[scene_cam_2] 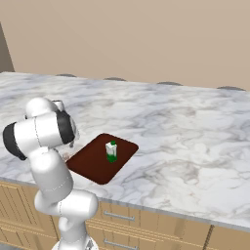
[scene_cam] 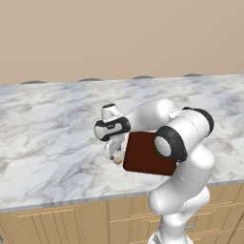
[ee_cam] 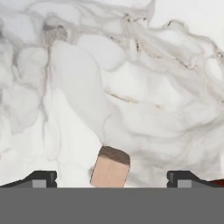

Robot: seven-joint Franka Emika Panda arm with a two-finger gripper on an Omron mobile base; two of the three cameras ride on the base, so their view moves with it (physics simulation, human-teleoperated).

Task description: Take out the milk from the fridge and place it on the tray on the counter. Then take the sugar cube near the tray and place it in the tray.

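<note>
The gripper [ee_cam: 111, 177] hangs with its fingers apart directly over the cube [ee_cam: 110, 167], which lies between them, just left of the tray [scene_cam: 145, 155].

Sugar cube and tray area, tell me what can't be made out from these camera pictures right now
- Sugar cube, hand view: its lower part is cut off by the bottom band, so contact with the open gripper cannot be judged.
- Sugar cube, left base view: in view beside the fingertip, too small to detail.
- Tray, left base view: right side covered by the arm's elbow.
- Milk, right base view: label too small to read.
</note>
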